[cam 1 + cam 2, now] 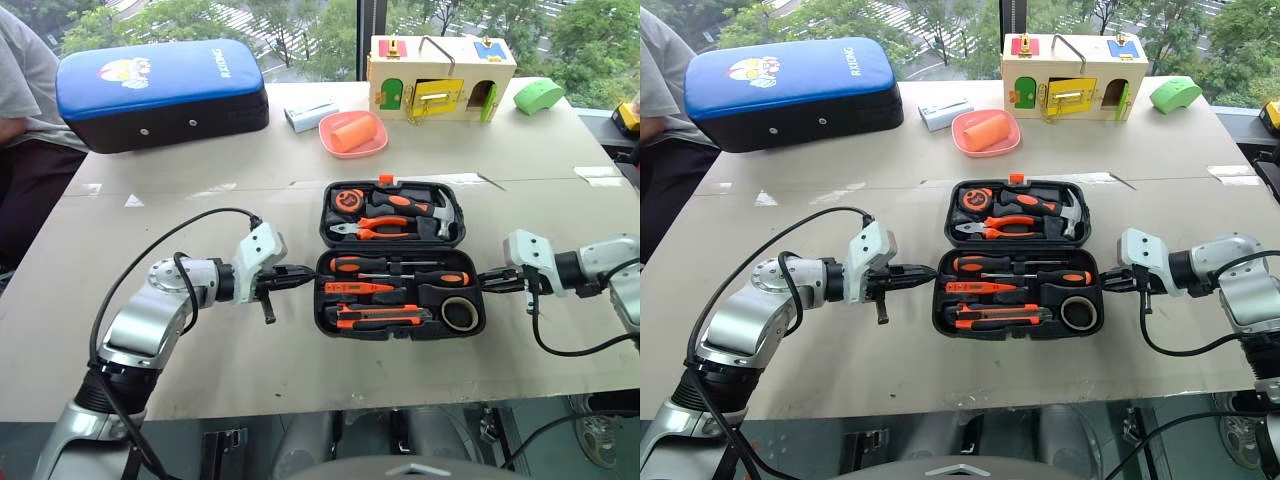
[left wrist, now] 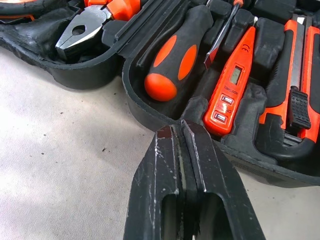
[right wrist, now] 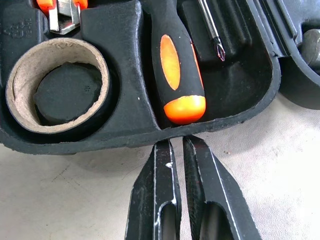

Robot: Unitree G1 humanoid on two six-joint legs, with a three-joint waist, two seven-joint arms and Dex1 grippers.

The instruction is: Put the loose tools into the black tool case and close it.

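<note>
The black tool case (image 1: pixel 400 335) lies open in the middle of the table, its lid half on the far side. In the near half sit two black-and-orange screwdrivers (image 1: pixel 362 265) (image 1: pixel 440 278), the orange tester (image 1: pixel 358 288), the utility knife (image 1: pixel 375 317) and the tape roll (image 1: pixel 459 314). My left gripper (image 1: pixel 305 273) is shut, and its tips meet the near half's left rim beside a screwdriver handle (image 2: pixel 175 55). On the opposite side my right gripper (image 1: pixel 490 281) is slightly open, with its tips (image 3: pixel 177 145) just short of the right rim, near the tape roll (image 3: pixel 20 75). Neither holds anything.
The lid half holds a tape measure (image 1: pixel 350 200), hammer (image 1: pixel 410 205) and pliers (image 1: pixel 375 229). At the back stand a blue-topped padded case (image 1: pixel 160 90), a pink dish (image 1: pixel 352 133), a wooden latch box (image 1: pixel 440 80) and a green object (image 1: pixel 538 95). A person (image 1: pixel 20 120) sits at the far left.
</note>
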